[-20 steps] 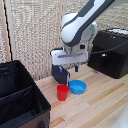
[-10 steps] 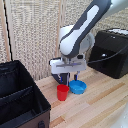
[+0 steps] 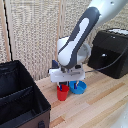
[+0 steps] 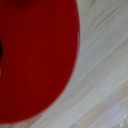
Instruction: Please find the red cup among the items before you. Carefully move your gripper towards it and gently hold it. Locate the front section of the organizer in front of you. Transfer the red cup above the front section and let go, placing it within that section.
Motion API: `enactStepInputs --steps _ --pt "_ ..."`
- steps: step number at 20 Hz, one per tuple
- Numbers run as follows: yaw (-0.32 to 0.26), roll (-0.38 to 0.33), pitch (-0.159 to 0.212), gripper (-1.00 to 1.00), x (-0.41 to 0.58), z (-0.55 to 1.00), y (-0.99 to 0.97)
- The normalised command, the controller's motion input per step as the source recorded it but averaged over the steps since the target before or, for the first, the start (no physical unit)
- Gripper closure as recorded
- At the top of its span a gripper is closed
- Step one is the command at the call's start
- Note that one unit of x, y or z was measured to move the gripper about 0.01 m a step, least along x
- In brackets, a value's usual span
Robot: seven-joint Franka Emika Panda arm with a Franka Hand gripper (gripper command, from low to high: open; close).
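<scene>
The red cup (image 3: 62, 93) stands upright on the wooden table, right beside the blue bowl (image 3: 78, 88). My gripper (image 3: 64, 86) is lowered between the cup and the bowl, with one finger at each. I cannot tell whether the fingers press on the cup. In the wrist view the red cup (image 4: 35, 55) fills most of the picture, very close and blurred. The black fabric organizer (image 3: 36, 87) stands at the exterior view's left, apart from the cup. Its front section (image 3: 20, 112) lies below a cross divider, nearest the viewer.
A black hard-cased machine (image 3: 112, 50) stands at the back on the exterior view's right, with a cable running toward the arm. A reed-patterned wall stands behind the table. Bare light wood (image 4: 105, 85) shows beside the cup.
The gripper has come down toward the red cup, from just above it to level with its rim. The cup and bowl have not moved.
</scene>
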Motion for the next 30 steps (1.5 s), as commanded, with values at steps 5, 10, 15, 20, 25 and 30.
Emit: enactStepInputs --steps 5,10,15,20,25,30 --pt "-0.003 -0.091 0.016 1.00 -0.047 -0.21 0.16" --pt "-0.001 -0.043 0.019 1.00 -0.149 -0.15 0.06" --pt "-0.013 -0.017 -0.020 1.00 -0.133 -0.05 0.00" --pt "-0.008 0.000 -0.042 1.00 0.001 0.55 0.00" --pt "0.000 0.002 0.042 1.00 0.073 1.00 0.03" --pt "0.028 0.000 0.063 1.00 0.168 0.97 0.22"
